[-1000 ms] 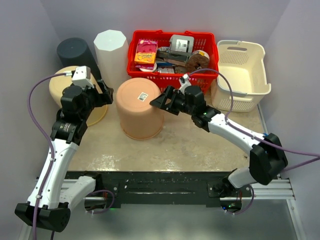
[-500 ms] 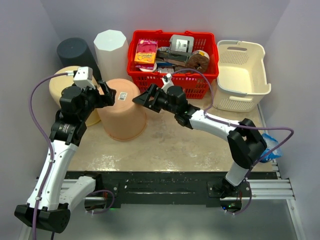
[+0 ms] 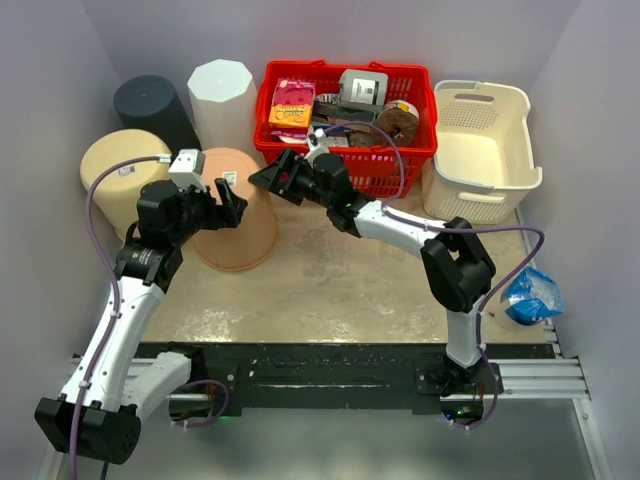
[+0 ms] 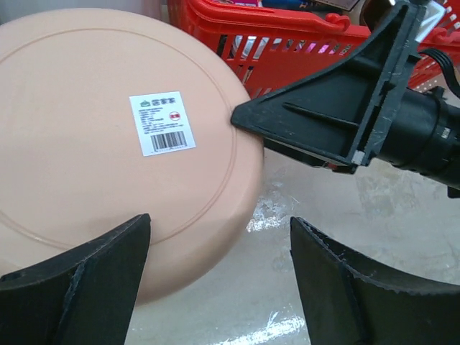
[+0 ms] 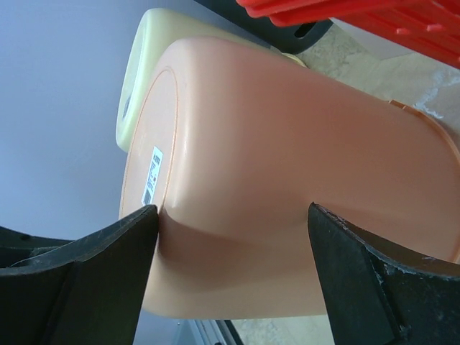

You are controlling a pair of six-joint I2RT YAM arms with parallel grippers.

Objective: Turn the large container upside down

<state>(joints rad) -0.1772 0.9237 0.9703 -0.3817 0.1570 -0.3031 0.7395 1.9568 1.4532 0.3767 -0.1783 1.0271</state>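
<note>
- where is the large container?
- the peach large container (image 3: 245, 225) stands left of centre in the overhead view. its mouth is down on the table (image 3: 340, 290) and its flat base faces up, with a white barcode label (image 4: 162, 122) on it.
- and the claws?
- the left gripper (image 4: 220, 219) is spread wide at the lower edge of the base, one finger over it, the other over bare table. the right gripper (image 5: 232, 208) is also spread wide, and one fingertip (image 4: 248, 118) touches the base's rim.
- other containers?
- a red basket (image 3: 415, 75) at top centre holds a pink packet (image 3: 292, 100), a grey box (image 3: 362, 88) and a brown round item (image 3: 393, 122). a cream slotted basket (image 3: 500, 100) sits at the upper right. a white bin (image 3: 222, 85), a dark bin (image 3: 150, 100) and a pale yellow tub (image 3: 118, 165) stand at the upper left.
</note>
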